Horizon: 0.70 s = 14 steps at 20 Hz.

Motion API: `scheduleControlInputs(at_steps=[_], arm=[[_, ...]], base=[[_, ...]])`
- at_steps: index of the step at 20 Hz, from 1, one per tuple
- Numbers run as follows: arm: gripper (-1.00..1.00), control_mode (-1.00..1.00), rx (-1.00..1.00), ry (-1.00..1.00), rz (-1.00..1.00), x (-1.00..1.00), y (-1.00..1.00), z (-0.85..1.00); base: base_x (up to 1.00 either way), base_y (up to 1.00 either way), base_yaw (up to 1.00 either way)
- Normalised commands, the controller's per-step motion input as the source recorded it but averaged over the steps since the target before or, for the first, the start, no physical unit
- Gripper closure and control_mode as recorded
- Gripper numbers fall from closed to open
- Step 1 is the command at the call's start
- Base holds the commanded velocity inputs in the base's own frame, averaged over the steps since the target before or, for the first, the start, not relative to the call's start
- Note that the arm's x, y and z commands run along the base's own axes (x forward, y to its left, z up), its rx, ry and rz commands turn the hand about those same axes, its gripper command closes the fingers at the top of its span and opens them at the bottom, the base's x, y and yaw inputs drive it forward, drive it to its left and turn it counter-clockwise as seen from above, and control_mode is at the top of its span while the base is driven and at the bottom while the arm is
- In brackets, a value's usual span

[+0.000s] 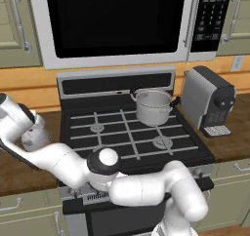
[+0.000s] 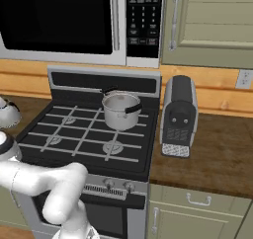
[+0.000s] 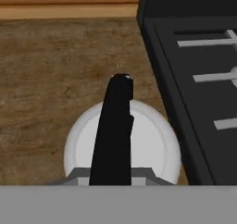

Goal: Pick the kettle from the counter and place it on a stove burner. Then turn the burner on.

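Note:
The kettle is a pale dome seen from above in the hand view, standing on the dark wood counter just left of the stove. Its black arched handle runs up the middle. My gripper straddles that handle, with a grey finger tight against each side and no gap showing. From the left base view the kettle peeks out under my hand at the far left. It also sits at the left edge of the right base view, kettle. The nearest stove burner is bare.
A steel pot with side handles occupies the back right burner. The front right burner is free. A coffee machine stands on the counter right of the stove. Stove knobs line the front panel. A microwave hangs above.

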Motion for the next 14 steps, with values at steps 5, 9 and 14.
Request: scheduleControlInputs(at_steps=[5, 9, 14], arm=[[1.00, -1.00, 0.04, -0.14, -0.28, -0.44, -0.99, 0.41], [1.00, -1.00, 0.14, -0.01, -0.36, -0.55, -1.00, 0.24], [1.00, -1.00, 0.19, 0.00, -0.36, -0.49, -1.00, 0.04]], base=[[0.00, 0.00, 0.00], [0.00, 0.00, 0.00], [0.00, 0.00, 0.00]])
